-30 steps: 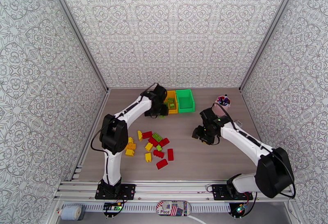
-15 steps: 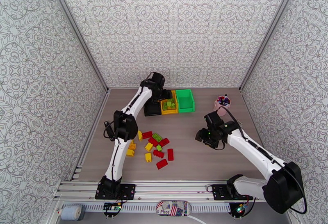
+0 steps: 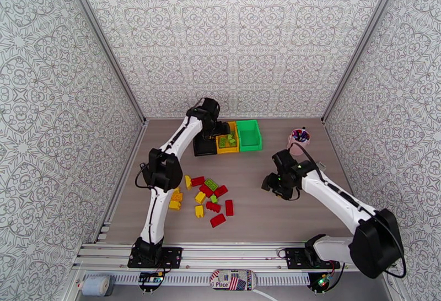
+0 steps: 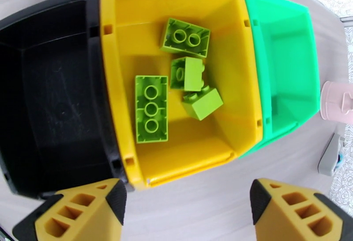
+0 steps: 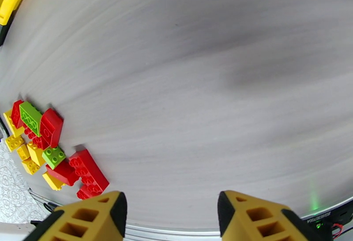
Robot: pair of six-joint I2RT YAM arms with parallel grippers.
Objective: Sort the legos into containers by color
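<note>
**brickwatcher:** standing right by the rig, what's the state of things?

**tablehand:** ok so the left gripper (image 4: 189, 203) hangs above the near edge of the yellow bin (image 4: 118, 61), fingers spread wide with nothing between them. Four light green bricks (image 4: 151, 108) are lying in that yellow bin lol. The black bin (image 4: 53, 83) touches it on one side and the green bin (image 4: 287, 61) on the other.

**brickwatcher:** and the other arm?

**tablehand:** the right gripper (image 5: 171, 206) is over bare table (image 5: 198, 83), jaws apart too, gripping nothing. The pile (image 3: 208, 197) of red, yellow and a couple of green bricks sits on the table between the arms, closer to the left one and well apart from the bins. There's a pink cup (image 3: 299, 140) near the far right.
</note>
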